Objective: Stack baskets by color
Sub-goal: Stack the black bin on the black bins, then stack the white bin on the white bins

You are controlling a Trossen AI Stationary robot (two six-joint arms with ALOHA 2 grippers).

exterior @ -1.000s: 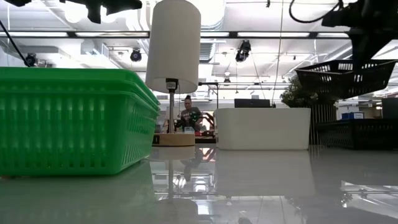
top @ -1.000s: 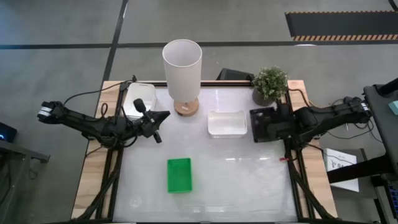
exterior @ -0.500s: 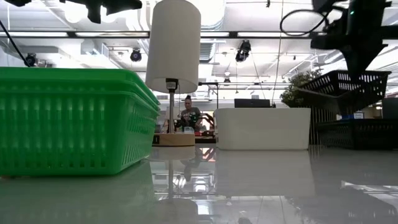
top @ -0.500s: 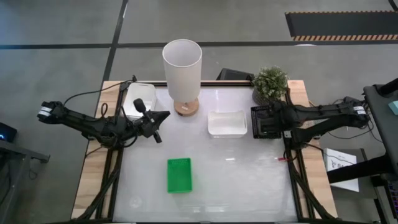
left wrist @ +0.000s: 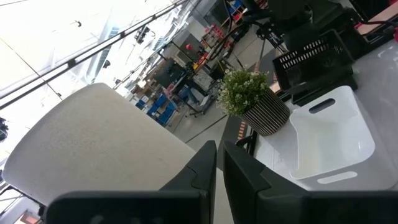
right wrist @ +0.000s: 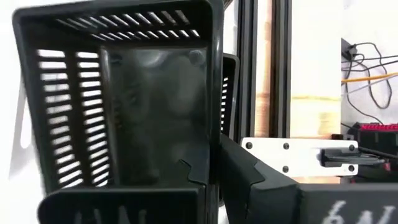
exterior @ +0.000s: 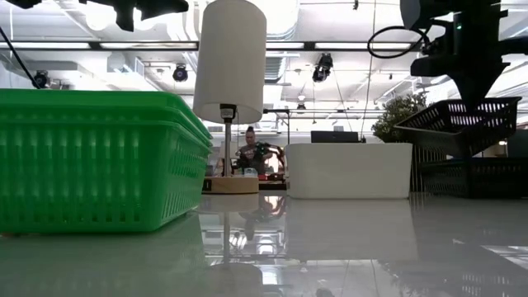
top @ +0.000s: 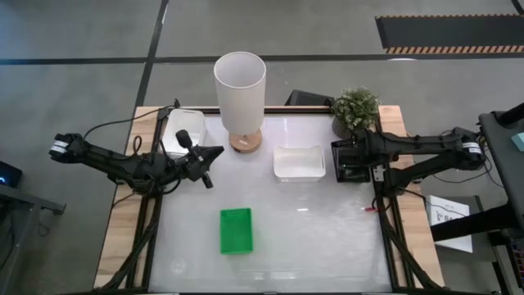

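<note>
Desk (top: 327,238) right edge: I see right gripper (right wrist: 214,177) jaws clamped on black basket (exterior: 458,125) wall, basket tilted above black stack (exterior: 472,177). Left gripper (left wrist: 219,163) closed, empty.

Open industrial lab: exposed ceiling ducts (exterior: 330,33), concrete floor (top: 74,90), workstations.

A tall white cylindrical lamp (top: 240,94) stands behind a white rectangular plastic basket (top: 299,162); a green rectangular plastic basket (top: 236,230) lies before both.

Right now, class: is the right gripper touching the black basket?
Touching. In the right wrist view the right gripper pinches the black basket by its wall.
</note>
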